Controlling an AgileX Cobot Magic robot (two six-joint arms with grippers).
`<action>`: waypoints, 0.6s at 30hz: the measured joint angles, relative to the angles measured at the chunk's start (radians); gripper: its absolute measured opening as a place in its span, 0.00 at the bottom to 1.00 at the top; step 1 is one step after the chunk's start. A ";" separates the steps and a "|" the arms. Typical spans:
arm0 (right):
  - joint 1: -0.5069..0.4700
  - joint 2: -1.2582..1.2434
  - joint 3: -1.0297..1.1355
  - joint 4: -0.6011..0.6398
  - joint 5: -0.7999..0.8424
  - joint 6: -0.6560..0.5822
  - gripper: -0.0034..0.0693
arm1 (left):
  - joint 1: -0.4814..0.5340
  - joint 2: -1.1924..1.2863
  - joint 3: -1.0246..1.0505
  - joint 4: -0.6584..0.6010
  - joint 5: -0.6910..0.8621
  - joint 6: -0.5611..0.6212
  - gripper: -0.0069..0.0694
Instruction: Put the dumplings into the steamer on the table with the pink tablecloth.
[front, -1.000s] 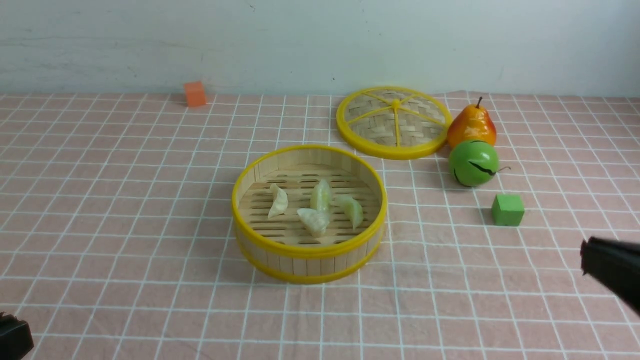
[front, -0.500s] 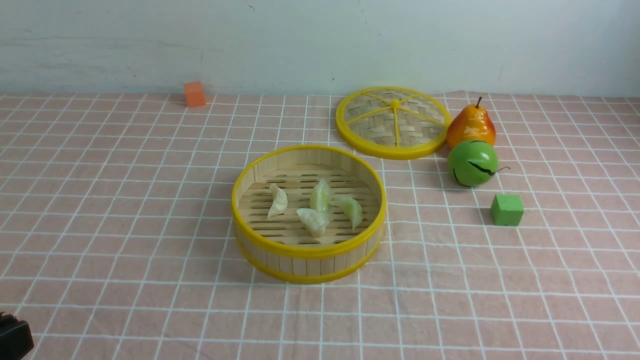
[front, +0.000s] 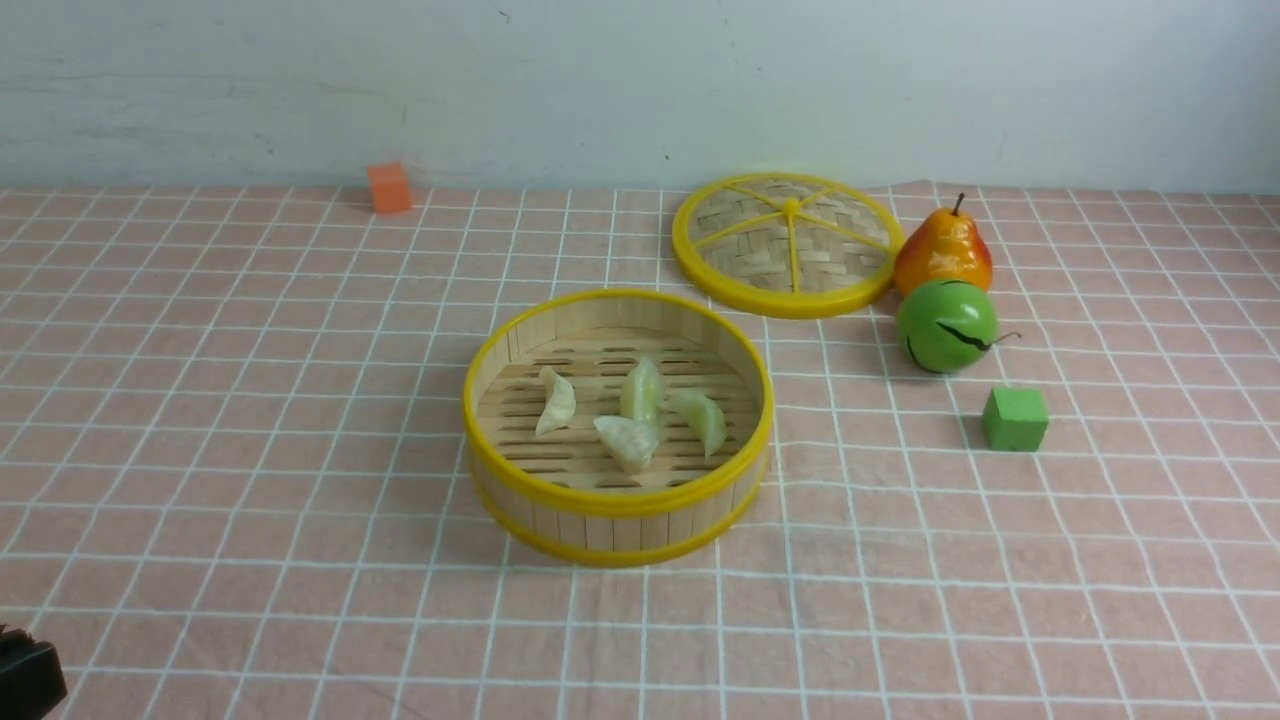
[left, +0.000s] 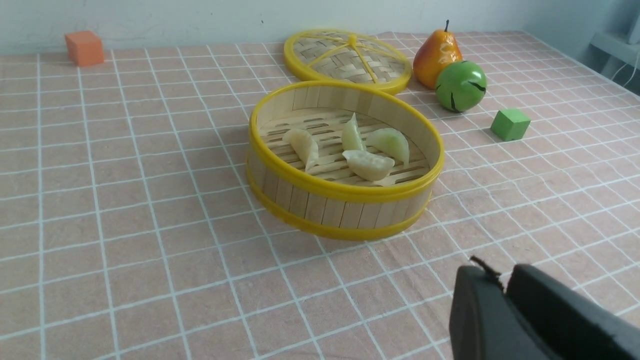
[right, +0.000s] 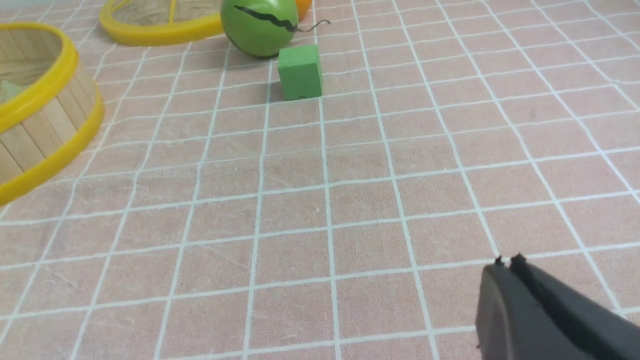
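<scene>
The four dumplings (front: 627, 442) lie inside the steamer (front: 618, 503), on its slatted floor, so the placing looks done. Each is a small crescent with a pleated edge, translucent cream shading to pale green; they look light, probably soft and a little slippery, and a hard pinch might dent one or squirt it away. If one needed shifting, the thick belly would be the place to take it, jaws across the narrow width — the thin tips would likely slip out. The steamer, a round wall of upright wooden strips between glossy yellow rims, seems stiff and fairly light, best held by its upper rim. Behind it lies the woven lid (front: 792, 245) with yellow spokes, beside a shiny pear (front: 943, 255). The right gripper (right: 515, 265) is closed on nothing; the left gripper (left: 502, 280) has its fingertips together or nearly so, and nothing shows between them.
</scene>
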 joint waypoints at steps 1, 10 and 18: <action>0.000 0.000 0.000 0.000 0.000 0.000 0.02 | 0.000 0.000 0.000 0.000 0.000 0.000 0.19; 0.000 0.000 -0.001 0.000 0.001 0.000 0.02 | 0.000 0.000 0.003 0.000 0.000 0.000 0.20; 0.000 0.000 -0.001 0.000 0.001 0.000 0.03 | 0.000 0.000 0.003 0.000 0.000 0.000 0.21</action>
